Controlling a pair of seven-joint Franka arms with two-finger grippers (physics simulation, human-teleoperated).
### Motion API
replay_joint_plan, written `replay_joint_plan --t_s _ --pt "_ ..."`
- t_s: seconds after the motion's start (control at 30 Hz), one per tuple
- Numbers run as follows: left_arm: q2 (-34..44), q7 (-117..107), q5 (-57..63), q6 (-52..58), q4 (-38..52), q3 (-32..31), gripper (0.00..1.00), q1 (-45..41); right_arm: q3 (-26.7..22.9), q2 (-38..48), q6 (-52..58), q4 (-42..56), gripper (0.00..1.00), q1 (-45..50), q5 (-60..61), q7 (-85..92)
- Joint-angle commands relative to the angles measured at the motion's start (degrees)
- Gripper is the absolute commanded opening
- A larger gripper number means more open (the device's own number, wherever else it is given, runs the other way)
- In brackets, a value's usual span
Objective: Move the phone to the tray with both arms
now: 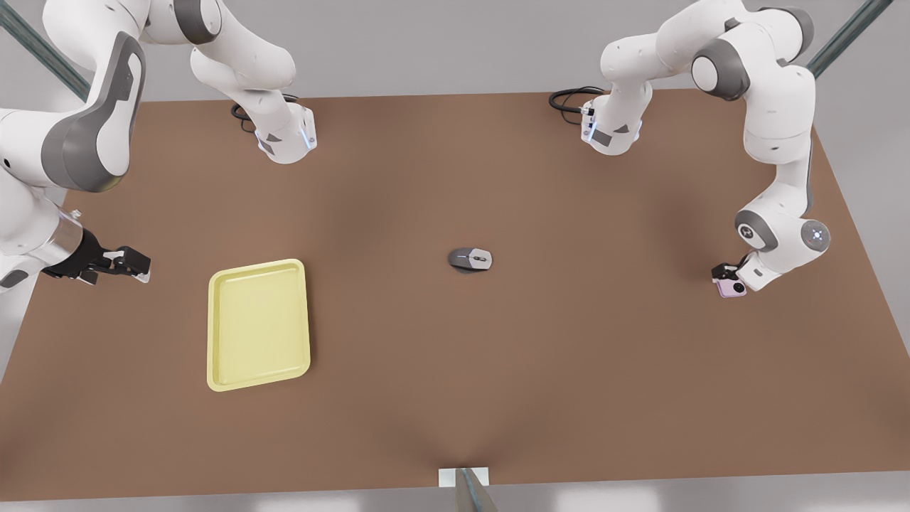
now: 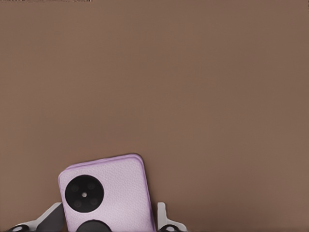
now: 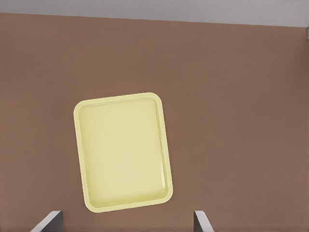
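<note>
The pale pink-lilac phone (image 1: 732, 288) lies at the front view's right side of the brown table, its dark round lens facing up. My left gripper (image 1: 725, 274) is down at it. In the left wrist view, its fingers (image 2: 161, 217) press against both long edges of the phone (image 2: 116, 188), shut on it. The pale yellow tray (image 1: 259, 327) lies flat at the front view's left with nothing in it. My right gripper (image 1: 135, 267) hovers just left of the tray, open and holding nothing. The right wrist view looks down on the tray (image 3: 123, 150).
A grey oval computer mouse (image 1: 470, 259) sits mid-table between the phone and the tray. The two arm bases (image 1: 288, 139) (image 1: 611, 128) stand at the table's back edge with black cables. The phone lies close to the table's right edge.
</note>
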State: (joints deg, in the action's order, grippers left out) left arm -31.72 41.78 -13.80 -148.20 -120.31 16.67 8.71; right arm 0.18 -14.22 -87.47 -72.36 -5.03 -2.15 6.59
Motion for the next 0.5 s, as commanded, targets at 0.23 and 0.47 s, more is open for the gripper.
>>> replay_joint_plan --t_s 0.23,0.47 --pt "0.0 5.7 -0.1 -0.2 0.1 -0.2 0.82 0.1 0.0 0.1 0.1 0.0 1.00 0.0 0.0 0.1" --pt "-0.4 5.7 -0.3 -0.1 0.1 -0.8 0.82 0.0 0.0 0.1 0.0 0.0 1.00 0.0 0.0 0.1"
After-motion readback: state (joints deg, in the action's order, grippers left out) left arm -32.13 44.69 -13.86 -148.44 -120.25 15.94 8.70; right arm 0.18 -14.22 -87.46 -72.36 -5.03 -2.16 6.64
